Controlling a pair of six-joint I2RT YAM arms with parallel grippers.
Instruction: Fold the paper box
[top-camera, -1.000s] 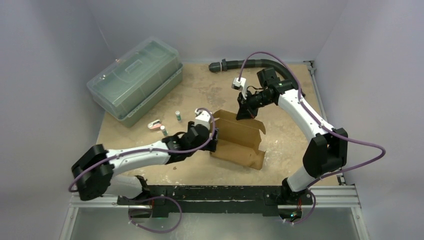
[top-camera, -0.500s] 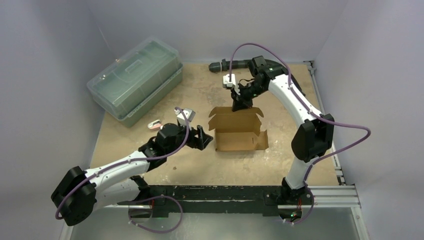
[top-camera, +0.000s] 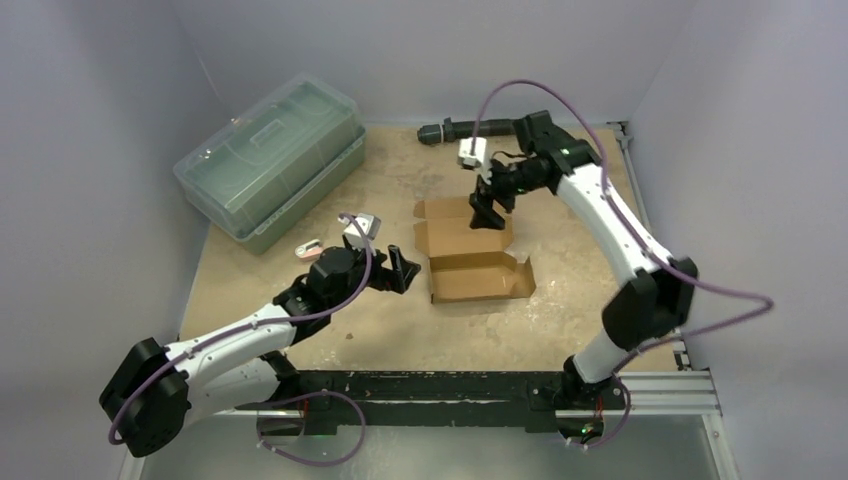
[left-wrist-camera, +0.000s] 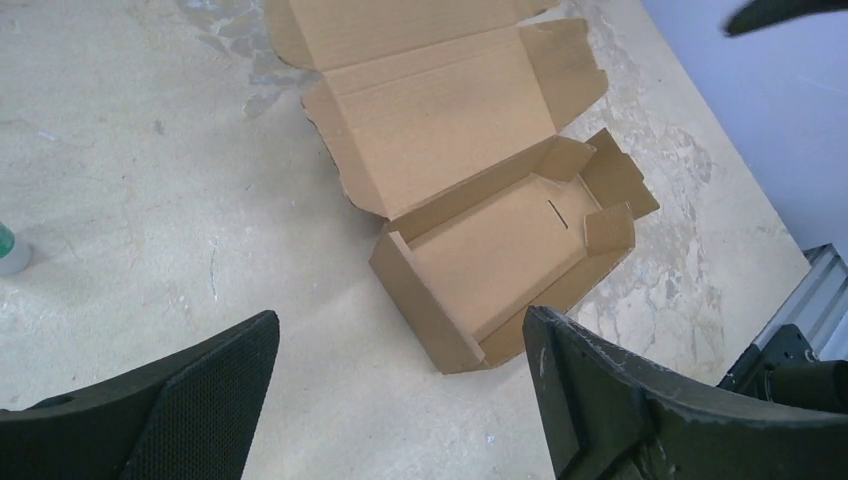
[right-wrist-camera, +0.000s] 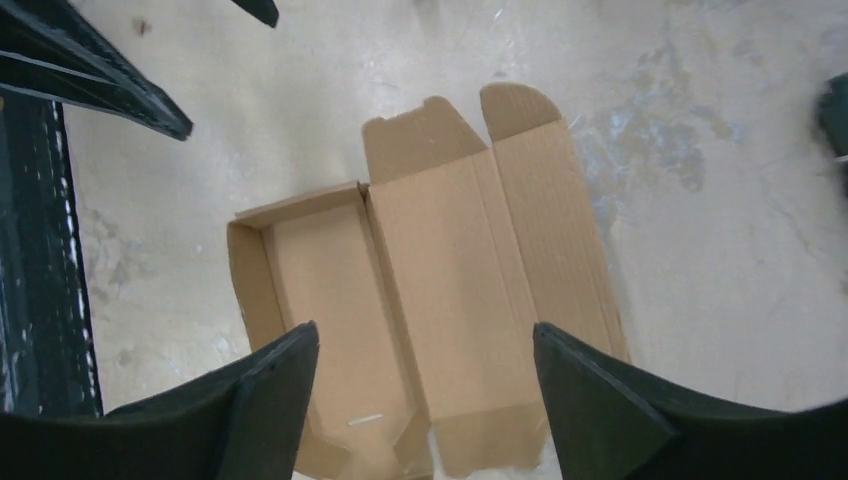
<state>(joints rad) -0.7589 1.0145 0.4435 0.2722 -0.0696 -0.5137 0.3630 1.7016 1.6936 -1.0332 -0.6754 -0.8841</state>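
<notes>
And the right claw lets go! A second ago it was pinched shut on the top edge of the lid, holding that panel up. Now its jaws stand wide, hovering over the lid with nothing between them. The lid has dropped back and lies flat on the table, spread away from the arms. The left claw has backed off too: a second ago it was in against the left end of the box, and now it sits just beside that end, jaws wide, touching nothing. So the box rests free mid-table, squared to the near edge instead of skewed. The tray looks formed except for the splayed right end flap, with walls standing on its near and left sides and small tabs folded in at the right end. What's left, by my read, is to fold up that end flap, then the close: swing the lid over the tray and tuck its flap in. Neither claw has a hold, so a fresh grip on the right end flap looks like the next call
</notes>
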